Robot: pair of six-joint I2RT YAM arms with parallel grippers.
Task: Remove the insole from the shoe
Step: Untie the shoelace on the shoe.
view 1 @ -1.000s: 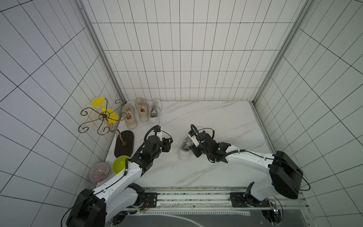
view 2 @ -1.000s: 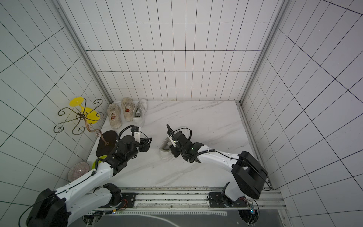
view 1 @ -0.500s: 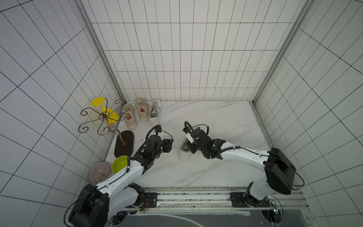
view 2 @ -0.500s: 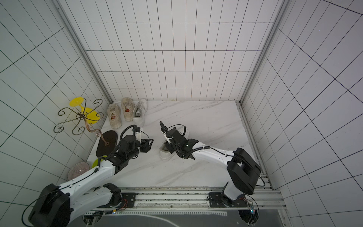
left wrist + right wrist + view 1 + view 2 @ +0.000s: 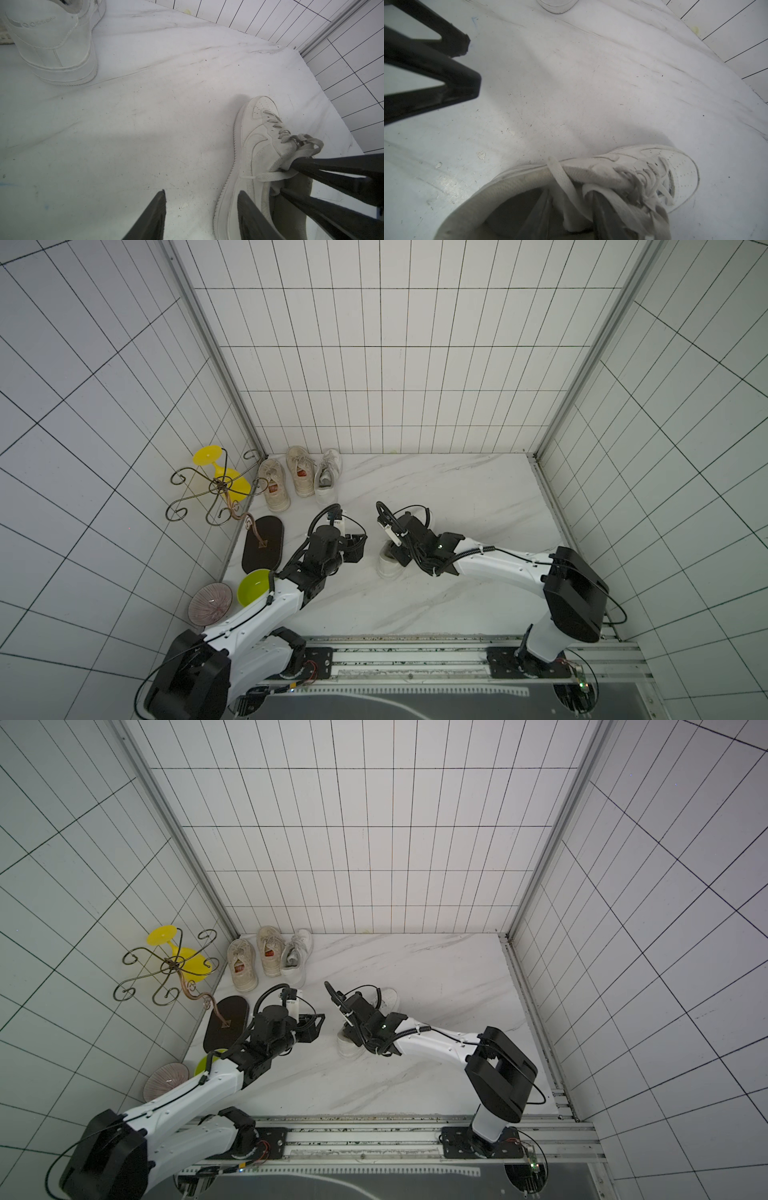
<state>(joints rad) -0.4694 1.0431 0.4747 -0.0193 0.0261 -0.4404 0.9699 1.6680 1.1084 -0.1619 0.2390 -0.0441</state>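
**Insole yet to leave shoe as right gripper goes in**

Nearest the rail, both arms lean out over the table. The left gripper has edged closer over the past second. It hangs empty just beside the shoe, jaws about half apart. Whether its finger touches the sole cannot be told from the wrist view.

The right gripper has pushed forward in the same second. Both its fingers now sit down inside the shoe's mouth, at the tongue end, with a lace draped between them. Its jaws are drawing in and stand narrow but still apart. Whether they have caught anything is hidden in the dark of the opening.

The insole cannot be made out there and, by every sign, still lies inside the shoe. The shoe sits upright near the table's middle, toe pointing away from the rail.

The reach looks done and the pinch under way, with the lift still to come. Snagging a lace instead seems the chief risk.

Far back, three other shoes line the wall.
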